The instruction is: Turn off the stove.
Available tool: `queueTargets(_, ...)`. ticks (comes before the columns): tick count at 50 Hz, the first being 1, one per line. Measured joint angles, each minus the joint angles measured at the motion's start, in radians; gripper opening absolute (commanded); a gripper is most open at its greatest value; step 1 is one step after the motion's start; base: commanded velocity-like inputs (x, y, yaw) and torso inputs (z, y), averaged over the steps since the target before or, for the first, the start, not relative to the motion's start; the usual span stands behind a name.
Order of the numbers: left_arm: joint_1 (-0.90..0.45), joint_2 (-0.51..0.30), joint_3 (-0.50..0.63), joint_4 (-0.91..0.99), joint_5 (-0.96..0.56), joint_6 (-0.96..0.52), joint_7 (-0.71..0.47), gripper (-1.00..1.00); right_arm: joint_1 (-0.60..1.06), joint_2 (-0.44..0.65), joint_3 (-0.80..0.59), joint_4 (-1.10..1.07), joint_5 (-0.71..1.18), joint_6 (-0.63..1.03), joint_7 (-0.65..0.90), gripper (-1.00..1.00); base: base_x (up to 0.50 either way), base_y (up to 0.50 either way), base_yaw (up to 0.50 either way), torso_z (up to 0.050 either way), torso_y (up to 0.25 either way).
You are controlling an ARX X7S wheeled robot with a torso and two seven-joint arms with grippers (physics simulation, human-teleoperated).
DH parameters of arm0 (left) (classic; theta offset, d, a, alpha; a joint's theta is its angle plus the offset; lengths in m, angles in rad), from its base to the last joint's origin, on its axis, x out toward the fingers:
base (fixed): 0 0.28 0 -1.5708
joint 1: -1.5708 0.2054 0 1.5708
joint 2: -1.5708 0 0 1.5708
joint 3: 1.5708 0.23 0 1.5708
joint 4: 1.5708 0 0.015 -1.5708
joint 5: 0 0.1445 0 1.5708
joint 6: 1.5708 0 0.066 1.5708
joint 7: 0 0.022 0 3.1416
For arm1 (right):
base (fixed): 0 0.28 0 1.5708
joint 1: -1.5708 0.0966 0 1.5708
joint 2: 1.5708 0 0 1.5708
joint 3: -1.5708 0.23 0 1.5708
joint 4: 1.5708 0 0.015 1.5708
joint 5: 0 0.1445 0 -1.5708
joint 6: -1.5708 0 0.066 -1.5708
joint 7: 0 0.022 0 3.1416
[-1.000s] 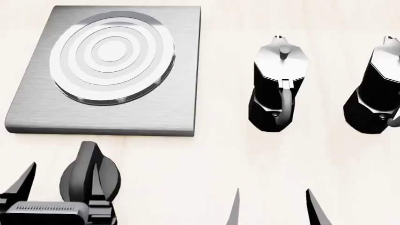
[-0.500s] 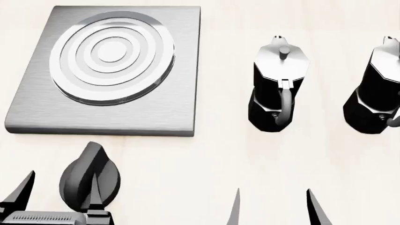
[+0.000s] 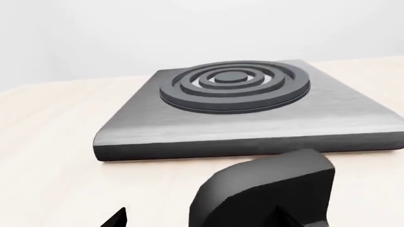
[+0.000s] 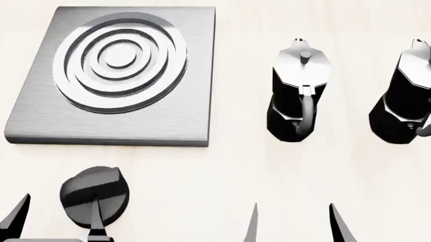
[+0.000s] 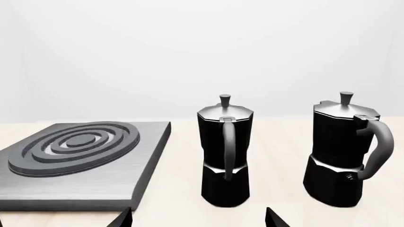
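Note:
The stove [image 4: 40, 113] is a square brushed-grey plate at the far left; its concentric rings [image 4: 120, 61] look dull grey. It also shows in the left wrist view [image 3: 252, 120] and the right wrist view [image 5: 75, 184]. The black round knob [image 4: 91, 189] lies on the table in front of the stove, its ridge slanting across. My left gripper [image 4: 57, 223] is open and low at the near edge. One finger [image 4: 96, 222] overlaps the knob's near side; the other [image 4: 17, 217] stands apart to its left. The knob [image 3: 265, 189] fills the left wrist view's foreground. My right gripper [image 4: 294, 224] is open and empty.
Two black-and-silver moka pots stand upright on the pale table, one [image 4: 300, 96] right of the stove and one [image 4: 404, 96] at the right edge, handles facing me. Both show in the right wrist view [image 5: 225, 151], [image 5: 344, 151]. Bare table lies between the knob and my right gripper.
The knob's ridge has turned from pointing away to slanting rightward. The burner rings went from bright white to dull grey. My left gripper drew back toward the near edge.

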Motion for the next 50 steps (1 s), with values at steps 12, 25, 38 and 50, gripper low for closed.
queueTargets(12,0.024,-0.012,-0.020,0.015,-0.009,-0.003,-0.030,1.00,0.001,0.003,-0.003,0.001,0.000,-0.002,0.003,1.00,0.00,0.00,0.00,0.000,-0.001)
queueTargets(25,0.028,-0.024,-0.048,0.009,-0.017,-0.005,-0.062,1.00,0.002,0.006,-0.005,0.002,0.002,-0.003,0.006,1.00,0.00,0.00,0.00,0.000,0.000)
queueTargets(38,-0.013,-0.023,-0.068,-0.046,0.006,0.015,-0.090,1.00,0.003,0.009,-0.008,0.001,0.004,-0.003,0.010,1.00,0.00,0.00,0.00,-0.001,-0.002)
queueTargets(50,-0.044,-0.023,-0.074,-0.085,0.019,0.024,-0.098,1.00,0.003,0.012,-0.012,0.000,0.005,-0.003,0.013,1.00,0.00,0.00,0.00,0.000,-0.002)
